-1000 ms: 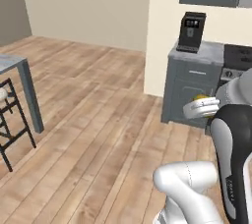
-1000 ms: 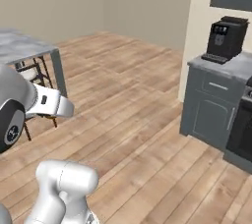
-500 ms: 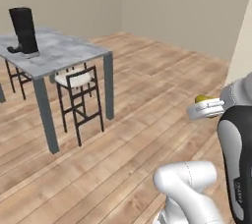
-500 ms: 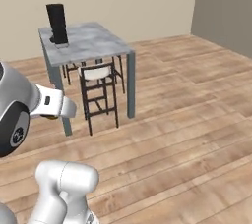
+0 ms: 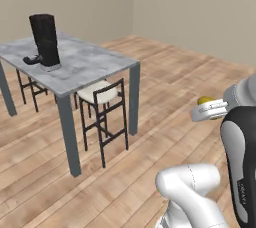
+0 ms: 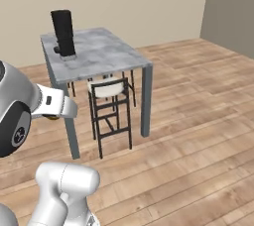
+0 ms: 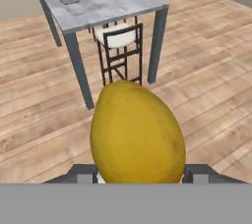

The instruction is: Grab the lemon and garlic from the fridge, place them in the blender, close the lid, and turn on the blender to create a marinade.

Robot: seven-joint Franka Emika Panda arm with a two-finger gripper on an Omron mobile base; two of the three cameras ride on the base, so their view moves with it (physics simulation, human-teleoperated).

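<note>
Closest to me, the gripper pinches the lemon between its two fingers; in the hand view the fruit sits just above the finger tips and hides most of what is under it. From the left base view I see the lemon as a small yellow bump on the hand, carried high over the wooden floor. I judge it light and firm, but its rounded, smooth skin may slip, so a hold across the widest middle is best, without squeezing hard. Farther away stands a grey table with a stool under its near edge. On the far part of the table is the blender, black and upright, well apart from the lemon.
</note>
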